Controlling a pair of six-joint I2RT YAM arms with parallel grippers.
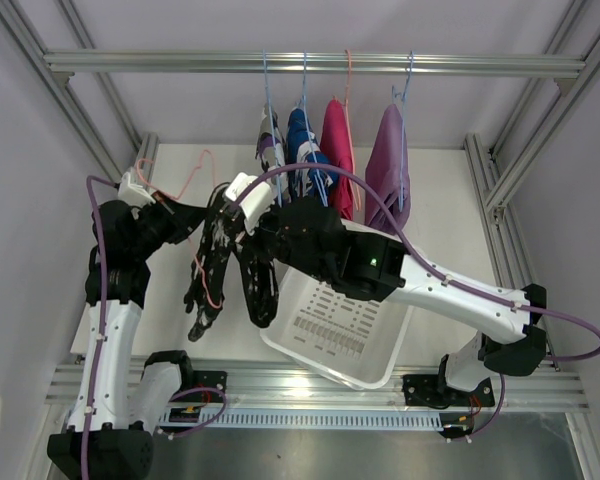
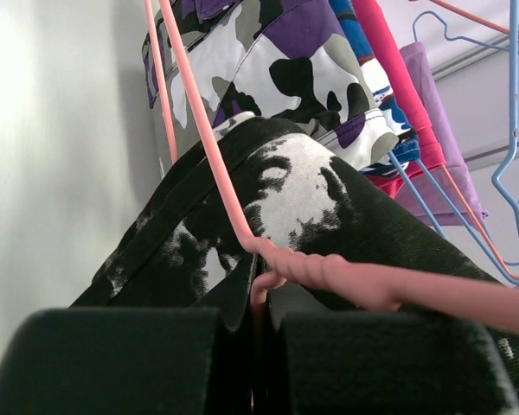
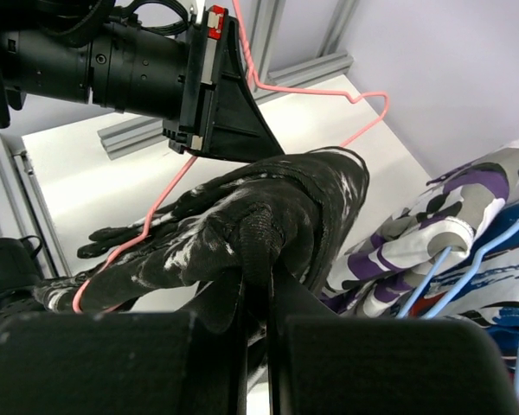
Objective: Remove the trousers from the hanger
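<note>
Left gripper (image 2: 258,316) clamped the pink hanger (image 2: 346,278) to steady it, while right gripper (image 3: 258,316) pinched the black trousers (image 3: 242,225), likely to drag them off.

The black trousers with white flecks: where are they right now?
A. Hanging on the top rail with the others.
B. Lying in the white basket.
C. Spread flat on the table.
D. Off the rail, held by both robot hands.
D: the black trousers drape over a pink hanger away from the rail, with the left hand clamped on the hanger's neck and the right hand pinching the cloth.
</note>
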